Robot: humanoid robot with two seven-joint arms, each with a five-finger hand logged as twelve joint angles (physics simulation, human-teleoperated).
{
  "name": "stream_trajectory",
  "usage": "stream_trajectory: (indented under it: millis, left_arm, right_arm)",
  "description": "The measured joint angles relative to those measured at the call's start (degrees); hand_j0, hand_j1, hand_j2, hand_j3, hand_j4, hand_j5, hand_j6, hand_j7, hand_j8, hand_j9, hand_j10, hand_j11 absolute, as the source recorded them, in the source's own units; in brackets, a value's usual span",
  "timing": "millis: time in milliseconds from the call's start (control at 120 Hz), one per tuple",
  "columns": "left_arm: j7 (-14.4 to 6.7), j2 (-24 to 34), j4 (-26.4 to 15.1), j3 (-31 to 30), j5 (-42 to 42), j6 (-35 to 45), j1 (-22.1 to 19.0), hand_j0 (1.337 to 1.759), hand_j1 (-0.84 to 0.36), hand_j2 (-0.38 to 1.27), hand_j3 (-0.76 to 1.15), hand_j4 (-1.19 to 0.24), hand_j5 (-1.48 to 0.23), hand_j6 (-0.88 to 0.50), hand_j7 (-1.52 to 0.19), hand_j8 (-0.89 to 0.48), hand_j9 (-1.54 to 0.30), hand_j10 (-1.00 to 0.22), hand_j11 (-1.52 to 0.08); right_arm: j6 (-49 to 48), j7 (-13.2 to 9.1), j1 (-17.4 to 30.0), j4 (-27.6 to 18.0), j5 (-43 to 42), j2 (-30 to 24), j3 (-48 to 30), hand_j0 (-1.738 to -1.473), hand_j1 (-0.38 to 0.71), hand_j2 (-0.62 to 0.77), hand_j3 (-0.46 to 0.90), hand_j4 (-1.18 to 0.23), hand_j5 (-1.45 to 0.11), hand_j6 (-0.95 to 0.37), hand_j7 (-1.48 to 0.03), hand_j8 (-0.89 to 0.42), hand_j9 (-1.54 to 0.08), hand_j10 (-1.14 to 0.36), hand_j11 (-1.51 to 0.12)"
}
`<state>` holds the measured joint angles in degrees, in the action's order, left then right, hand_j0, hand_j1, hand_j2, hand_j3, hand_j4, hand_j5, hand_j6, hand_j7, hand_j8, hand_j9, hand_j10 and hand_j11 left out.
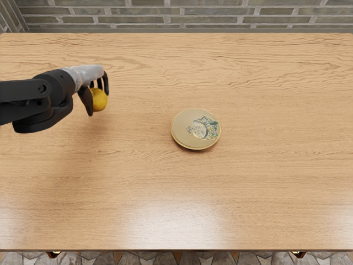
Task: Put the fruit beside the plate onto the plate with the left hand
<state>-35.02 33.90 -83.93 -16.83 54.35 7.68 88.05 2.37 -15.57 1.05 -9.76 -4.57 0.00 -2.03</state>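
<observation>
One bench, bare wood up front. Mid-bench sits one patterned plate. Farther back and well to its left, one left hand has its fingers curled around one yellow fruit. Brick wall behind.

No legible text, apparently.

A simulated, home-like room: a broad wooden table with smooth, rendered grain fills the view, backed by a grey brick wall along its far edge. Stone floor tiles show in a thin strip beneath the near edge. A single decorated plate on the table gives the setting a domestic, dining-room look.
</observation>
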Motion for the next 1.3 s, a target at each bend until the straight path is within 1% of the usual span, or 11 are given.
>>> stream_trajectory:
  millis: [100, 275, 333, 383, 483, 917, 1033, 1083, 1092, 1200, 1300]
  left_arm:
    - [0.0, -1.5, 0.7, 0.0, -0.5, -0.6, 1.0, 1.655, -0.3, 0.51, 0.0, -0.58, -1.03, -0.38, -1.0, -0.43, -0.99, -0.75, -0.99]
    - [0.0, -5.4, 2.3, 0.0, -0.8, -0.9, 2.5, 1.655, -0.26, 0.46, 0.0, -0.6, -1.03, -0.4, -1.0, -0.44, -0.99, -0.76, -0.99]
    - [0.0, -6.4, 2.8, 0.0, -1.2, -0.9, 3.0, 1.655, -0.23, 0.39, 0.0, -0.6, -1.03, -0.41, -1.0, -0.45, -0.99, -0.75, -0.99]
    - [0.0, -7.0, 3.3, 0.0, -1.8, -1.0, 3.7, 1.655, -0.26, 0.47, 0.0, -0.6, -1.03, -0.41, -1.0, -0.45, -0.99, -0.75, -0.99]
    - [0.0, -9.3, 4.6, 0.0, -2.4, -1.0, 4.0, 1.655, -0.27, 0.49, 0.0, -0.6, -1.03, -0.39, -1.0, -0.44, -0.99, -0.74, -0.99]
    - [0.0, -19.2, 11.5, 0.0, -3.6, -1.0, 6.7, 1.655, -0.25, 0.46, 0.0, -0.61, -1.03, -0.41, -0.99, -0.46, -0.99, -0.76, -0.98]
    - [0.0, -22.5, 13.1, 0.0, -3.7, -1.0, 7.0, 1.655, -0.22, 0.38, 0.0, -0.62, -1.03, -0.42, -0.99, -0.46, -0.99, -0.75, -0.98]
    - [0.0, -23.6, 13.8, 0.0, -3.8, -1.0, 7.0, 1.655, -0.25, 0.48, 0.0, -0.62, -1.03, -0.42, -0.99, -0.46, -0.99, -0.75, -0.99]
    - [0.0, -23.8, 13.9, 0.0, -3.9, -1.0, 7.0, 1.655, -0.26, 0.48, 0.0, -0.62, -1.03, -0.42, -0.99, -0.46, -0.99, -0.78, -0.98]
    - [0.0, -26.1, 14.9, 0.0, -4.2, -1.0, 7.4, 1.655, -0.24, 0.42, 0.0, -0.61, -1.03, -0.41, -1.0, -0.45, -0.98, -0.76, -0.98]
    - [0.0, -27.7, 16.0, 0.0, -4.9, -1.0, 7.8, 1.655, -0.29, 0.54, 0.0, -0.59, -1.04, -0.38, -1.01, -0.44, -0.99, -0.75, -0.99]
  right_arm:
    - [0.0, 0.0, 0.0, 0.0, 0.0, 0.0, 0.0, -1.658, -0.31, -0.01, 0.0, -0.03, -0.04, -0.03, -0.04, -0.03, -0.04, -0.03, -0.04]
    - [0.0, 0.0, 0.0, 0.0, 0.0, 0.0, 0.0, -1.658, -0.31, -0.01, 0.0, -0.03, -0.04, -0.03, -0.04, -0.03, -0.04, -0.03, -0.04]
    - [0.0, 0.0, 0.0, 0.0, 0.0, 0.0, 0.0, -1.658, -0.31, -0.01, 0.0, -0.03, -0.04, -0.03, -0.04, -0.03, -0.04, -0.03, -0.04]
    - [0.0, 0.0, 0.0, 0.0, 0.0, 0.0, 0.0, -1.658, -0.31, -0.01, 0.0, -0.03, -0.04, -0.03, -0.04, -0.03, -0.04, -0.03, -0.04]
    - [0.0, 0.0, 0.0, 0.0, 0.0, 0.0, 0.0, -1.658, -0.31, -0.01, 0.0, -0.03, -0.04, -0.03, -0.04, -0.03, -0.04, -0.03, -0.04]
    - [0.0, 0.0, 0.1, 0.0, 0.0, 0.0, 0.0, -1.658, -0.31, -0.01, 0.0, -0.03, -0.04, -0.03, -0.04, -0.03, -0.04, -0.03, -0.04]
    - [0.0, 0.0, 0.1, 0.0, 0.0, 0.0, 0.0, -1.658, -0.31, -0.01, 0.0, -0.03, -0.04, -0.03, -0.04, -0.03, -0.04, -0.03, -0.04]
    - [0.0, 0.0, 0.1, 0.0, 0.0, 0.0, 0.0, -1.658, -0.31, -0.01, 0.0, -0.03, -0.04, -0.03, -0.04, -0.03, -0.04, -0.03, -0.04]
    - [0.0, 0.0, 0.1, 0.0, 0.0, 0.0, 0.0, -1.658, -0.31, -0.01, 0.0, -0.03, -0.04, -0.03, -0.04, -0.03, -0.04, -0.03, -0.04]
    - [0.0, 0.0, 0.1, 0.0, 0.0, 0.0, 0.1, -1.658, -0.31, -0.01, 0.0, -0.03, -0.04, -0.03, -0.04, -0.03, -0.04, -0.03, -0.04]
    - [0.0, 0.0, 0.1, 0.0, 0.0, 0.0, 0.1, -1.658, -0.31, -0.01, 0.0, -0.03, -0.04, -0.03, -0.04, -0.03, -0.04, -0.03, -0.04]
